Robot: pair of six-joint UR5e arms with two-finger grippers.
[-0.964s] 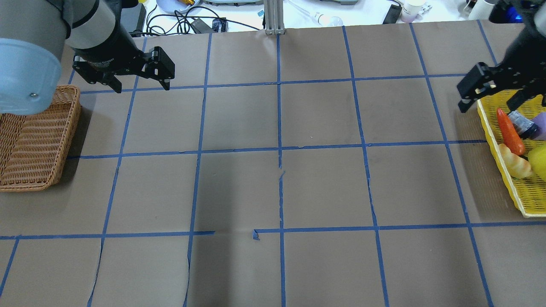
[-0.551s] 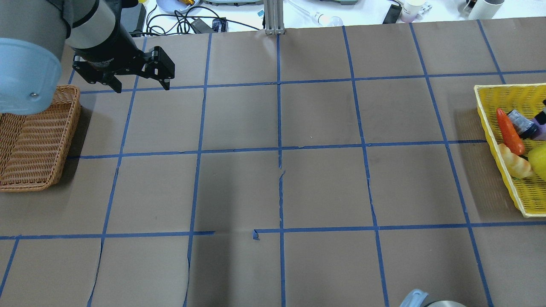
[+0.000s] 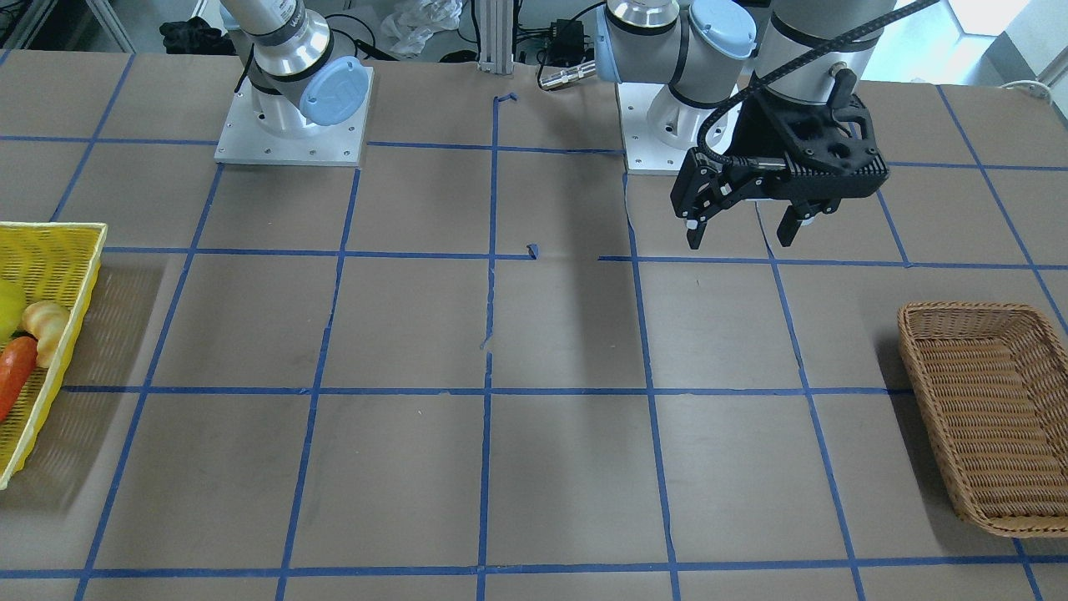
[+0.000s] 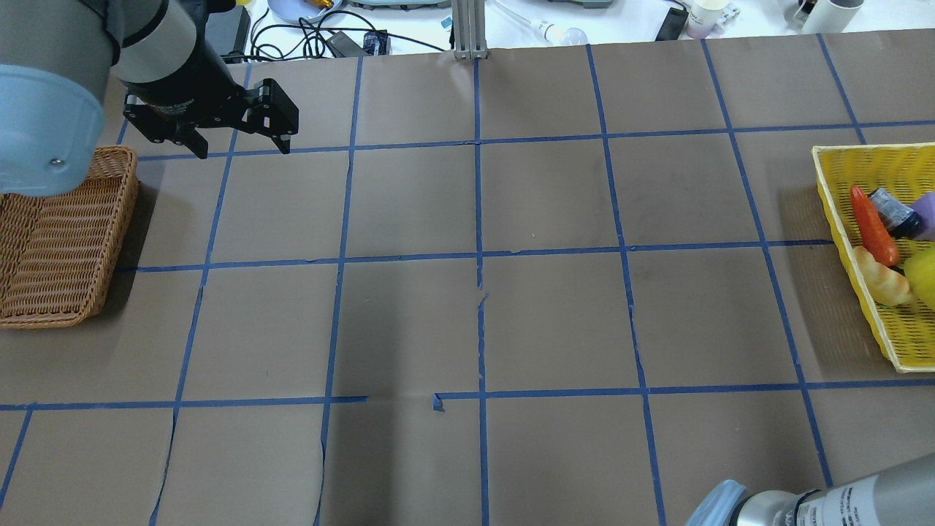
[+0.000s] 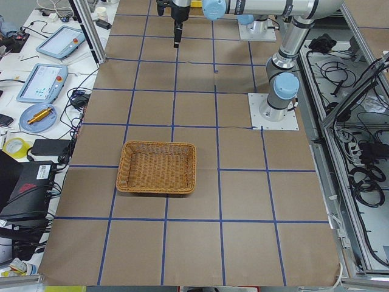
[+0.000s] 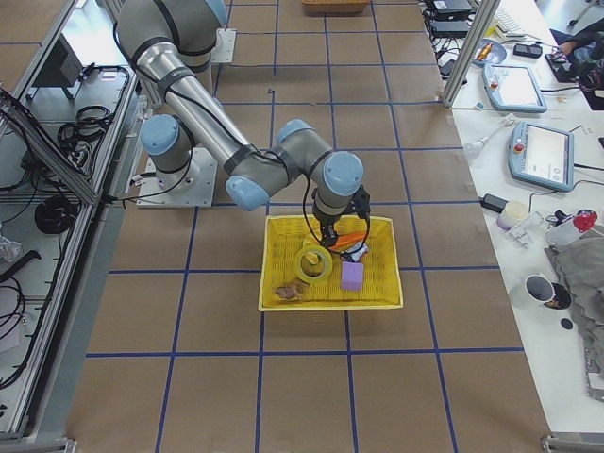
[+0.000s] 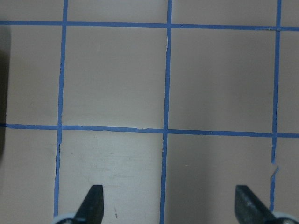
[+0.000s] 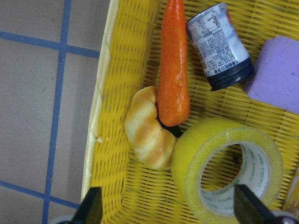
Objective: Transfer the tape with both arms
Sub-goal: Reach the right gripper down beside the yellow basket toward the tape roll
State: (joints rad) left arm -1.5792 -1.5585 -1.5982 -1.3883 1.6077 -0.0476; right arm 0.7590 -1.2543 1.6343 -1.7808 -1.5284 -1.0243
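The tape [image 8: 198,149] is laid in the yellow basket [image 8: 100,116] at the bench's right edge. The right gripper [image 8: 170,207] is held above it, spread wide, empty. The left gripper [image 3: 741,238] is likewise spread, empty, over the left half.

Jaws apart on both sides.
The left gripper [image 3: 741,238] hangs pointing down, spread wide; the right gripper [image 8: 169,210] points down, equally wide.

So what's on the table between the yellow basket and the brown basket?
Nothing sits there. In the overhead view, only brown paper and blue tape lines stretch between the yellow basket and the brown basket.
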